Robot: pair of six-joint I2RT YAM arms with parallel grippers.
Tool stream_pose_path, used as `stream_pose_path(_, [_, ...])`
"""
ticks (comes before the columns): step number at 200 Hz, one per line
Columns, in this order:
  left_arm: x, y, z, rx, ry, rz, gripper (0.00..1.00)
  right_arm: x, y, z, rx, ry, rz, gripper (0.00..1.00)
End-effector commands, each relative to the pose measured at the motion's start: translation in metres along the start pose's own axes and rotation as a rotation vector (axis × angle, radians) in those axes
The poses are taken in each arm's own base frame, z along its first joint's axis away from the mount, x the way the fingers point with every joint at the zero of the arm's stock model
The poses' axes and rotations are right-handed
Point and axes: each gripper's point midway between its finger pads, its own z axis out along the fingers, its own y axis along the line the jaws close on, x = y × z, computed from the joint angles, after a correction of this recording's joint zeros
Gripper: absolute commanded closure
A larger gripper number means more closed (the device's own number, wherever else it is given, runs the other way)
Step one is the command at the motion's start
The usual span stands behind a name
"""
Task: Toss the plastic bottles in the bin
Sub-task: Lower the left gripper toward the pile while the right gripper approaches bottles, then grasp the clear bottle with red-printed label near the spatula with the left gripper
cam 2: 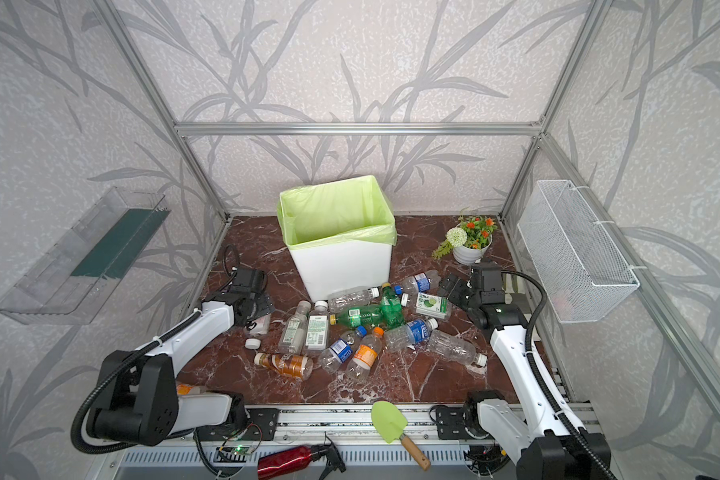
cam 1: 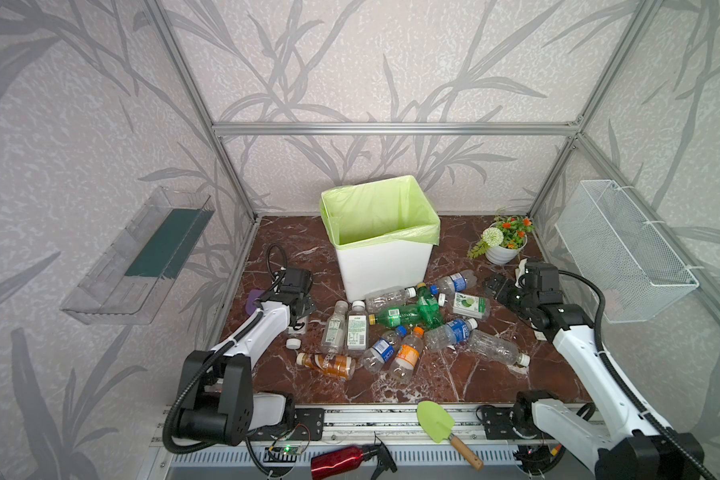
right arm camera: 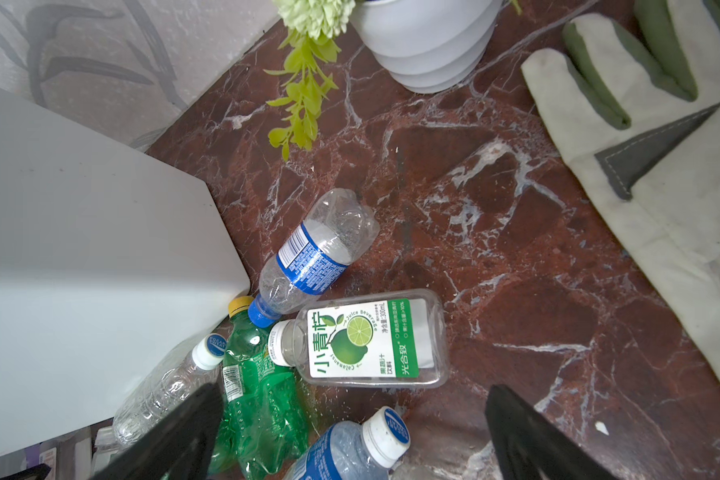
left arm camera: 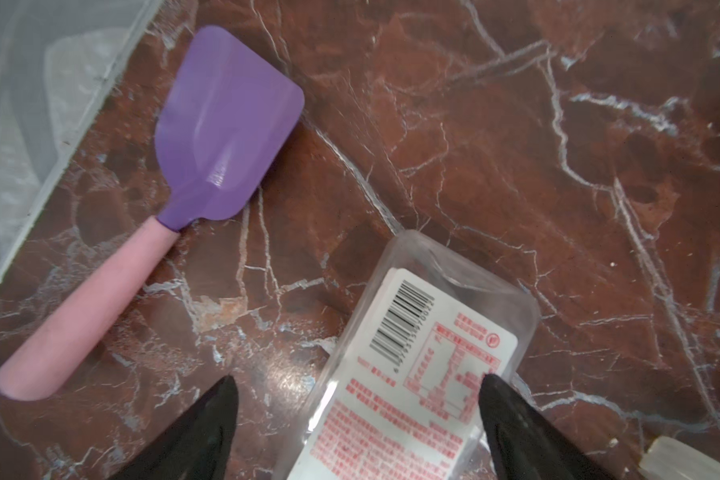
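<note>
- The plastic bottles (cam 1: 395, 316) were found lying on their sides in a loose pile on the marble table (cam 1: 454, 374), in front of the bin (cam 1: 383, 266). The nearest ones lay against its white wall, and no bottle could be seen inside the green liner in a top view.
- The left gripper (left arm camera: 358, 377) was held low over a flat-sided clear bottle (left arm camera: 425, 316) with a white label printed in red. This bottle lay apart from the pile at the table's left edge, near a purple spatula (left arm camera: 225, 124).
- Its jaws were spread wide to either side of the body. One finger appeared to be against the bottle's edge and a gap was left at the other, so no grip was judged to have been made.
- The right gripper (right arm camera: 350, 388) was seen equally wide and empty, hovering above the lime-label bottle (right arm camera: 371, 336) and its neighbours beside the bin.
- The bottles were judged to be empty, and so very light, thin-walled and easily crushed (several looked dented), with smooth, slippery skins.
- A hold across the middle of the body, over the label, was judged best. For the flat bottle it would be taken across the narrow sides, so that rotation would be prevented.
- Light pressure was judged sufficient, since a round bottle might be squeezed out of the jaws by a hard pinch.
</note>
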Motion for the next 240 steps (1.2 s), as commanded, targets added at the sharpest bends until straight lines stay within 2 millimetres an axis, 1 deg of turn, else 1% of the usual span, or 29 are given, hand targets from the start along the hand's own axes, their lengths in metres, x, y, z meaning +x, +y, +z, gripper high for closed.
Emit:
stream_pose_path(1, [0.003,-0.007,0.008,0.030,0.015,0.006,0.10,-0.001,0.003,0.000,-0.028,-0.015,-0.023,0.01])
stream_pose_path(32, [0.004,-0.017,0.014,0.057,0.050,0.021,0.13,0.001,0.002,0.002,-0.031,-0.015,-0.022,0.01])
stream_pose_path(61, [0.008,-0.018,0.019,0.030,0.114,0.050,0.13,0.003,0.001,0.005,-0.029,-0.003,-0.018,0.01])
stream_pose_path(82, [0.010,-0.019,0.022,0.024,0.129,0.051,0.12,0.003,0.001,0.006,-0.028,-0.001,-0.017,0.01])
stream_pose_path(112, [0.009,-0.020,0.022,0.028,0.125,0.044,0.12,0.005,-0.002,0.006,-0.020,-0.001,-0.015,0.01])
stream_pose_path(130, [0.008,-0.020,0.019,0.032,0.122,0.042,0.14,0.006,-0.003,0.006,-0.018,0.001,-0.016,0.01])
stream_pose_path(142, [0.008,-0.019,0.018,0.035,0.119,0.038,0.17,0.006,-0.005,0.007,-0.014,0.000,-0.013,0.01])
stream_pose_path(167, [0.012,-0.021,0.020,0.042,0.136,0.042,0.31,0.006,-0.005,0.007,-0.017,0.002,-0.010,0.01])
stream_pose_path(186, [0.011,-0.020,0.018,0.041,0.131,0.032,0.40,0.005,-0.007,0.007,-0.018,0.003,-0.007,0.01])
stream_pose_path(201, [0.003,-0.021,0.010,0.059,0.097,0.014,0.47,0.005,-0.009,0.008,-0.016,0.000,-0.003,0.01])
stream_pose_path(214, [-0.012,-0.024,-0.005,0.093,0.045,-0.004,0.50,0.004,-0.010,0.008,-0.016,-0.006,-0.001,0.01])
stream_pose_path(226, [-0.029,-0.026,-0.026,0.130,-0.015,-0.016,0.51,0.003,-0.011,0.008,-0.015,-0.010,0.003,0.01])
stream_pose_path(240, [-0.058,-0.026,-0.062,0.186,-0.122,-0.036,0.52,0.002,-0.013,0.008,-0.014,-0.016,0.007,0.01])
